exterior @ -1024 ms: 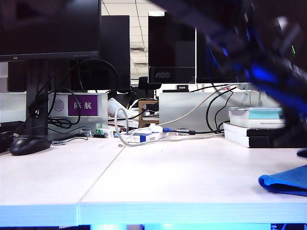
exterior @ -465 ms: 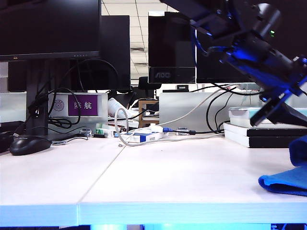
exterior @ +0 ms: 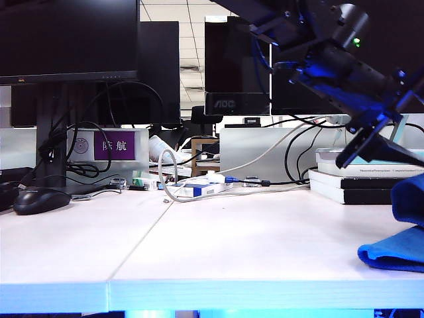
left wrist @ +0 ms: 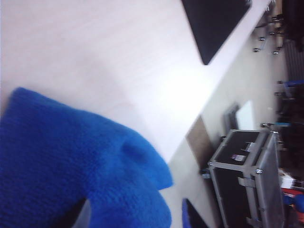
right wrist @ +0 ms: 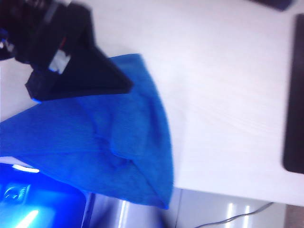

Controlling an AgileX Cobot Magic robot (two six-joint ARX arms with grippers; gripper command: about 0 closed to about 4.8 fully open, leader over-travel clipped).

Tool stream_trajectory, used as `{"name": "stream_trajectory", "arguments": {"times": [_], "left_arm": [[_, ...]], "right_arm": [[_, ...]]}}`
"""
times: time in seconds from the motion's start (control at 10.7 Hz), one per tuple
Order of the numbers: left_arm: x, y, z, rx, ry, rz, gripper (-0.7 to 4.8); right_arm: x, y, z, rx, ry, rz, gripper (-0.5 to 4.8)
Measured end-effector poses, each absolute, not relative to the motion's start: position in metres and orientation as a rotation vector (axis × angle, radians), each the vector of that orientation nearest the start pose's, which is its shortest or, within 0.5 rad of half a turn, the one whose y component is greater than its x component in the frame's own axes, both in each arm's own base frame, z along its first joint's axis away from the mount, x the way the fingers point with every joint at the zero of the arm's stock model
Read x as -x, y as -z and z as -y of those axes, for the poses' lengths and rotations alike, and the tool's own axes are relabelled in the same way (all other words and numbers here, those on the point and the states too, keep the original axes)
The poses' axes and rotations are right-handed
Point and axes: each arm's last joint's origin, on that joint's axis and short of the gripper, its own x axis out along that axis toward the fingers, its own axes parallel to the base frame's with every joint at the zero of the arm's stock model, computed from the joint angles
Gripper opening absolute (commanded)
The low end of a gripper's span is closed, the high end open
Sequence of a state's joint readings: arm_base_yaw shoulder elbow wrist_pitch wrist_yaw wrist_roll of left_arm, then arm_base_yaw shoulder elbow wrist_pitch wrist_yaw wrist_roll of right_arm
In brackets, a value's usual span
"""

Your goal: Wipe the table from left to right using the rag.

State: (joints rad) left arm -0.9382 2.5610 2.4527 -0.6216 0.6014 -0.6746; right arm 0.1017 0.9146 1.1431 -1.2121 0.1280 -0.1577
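Note:
The blue rag (exterior: 391,255) lies at the table's (exterior: 232,245) right front edge, and a blue hump of it stands higher at the frame's right border. My left arm reaches across to it. The left gripper (exterior: 381,151) holds the rag and lifts part of it off the table. In the left wrist view the rag (left wrist: 71,161) bulges between the left gripper's (left wrist: 135,216) wide-apart fingers. The right wrist view shows the rag (right wrist: 104,137) partly hanging over the table edge (right wrist: 228,95), with the left gripper's black finger (right wrist: 95,78) over it. My right gripper's fingers show, blurred, at the bottom of the right wrist view.
A black mouse (exterior: 40,200) sits at the far left. Cables and a power strip (exterior: 199,185) lie at the back. Stacked books (exterior: 351,179) stand behind the rag. A black flat pad (right wrist: 294,95) lies near the rag. A flight case (left wrist: 247,180) is on the floor.
The left arm has swung in from a blur at the upper right and settled over the rag, drifting slightly left. The blue hump at the right border has risen.

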Motion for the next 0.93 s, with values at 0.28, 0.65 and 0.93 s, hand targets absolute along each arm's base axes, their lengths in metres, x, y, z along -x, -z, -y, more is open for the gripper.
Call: {"name": "stream_trajectory", "arguments": {"times": [0.28, 0.65, 0.93], "left_arm": [[-0.322, -0.223, 0.456, 0.423, 1.142, -1.285, 2.56], [-0.329, -0.223, 0.451, 0.439, 1.145, -1.294, 2.56], [-0.329, -0.223, 0.45, 0.44, 1.15, -1.298, 2.56]], "right_arm": [[-0.149, -0.342, -0.012, 0.248, -0.075, -0.995, 1.3], [-0.159, -0.336, -0.012, 0.251, -0.068, -1.025, 0.87], [-0.165, -0.313, -0.002, 0.175, -0.015, -1.117, -0.01]]}}
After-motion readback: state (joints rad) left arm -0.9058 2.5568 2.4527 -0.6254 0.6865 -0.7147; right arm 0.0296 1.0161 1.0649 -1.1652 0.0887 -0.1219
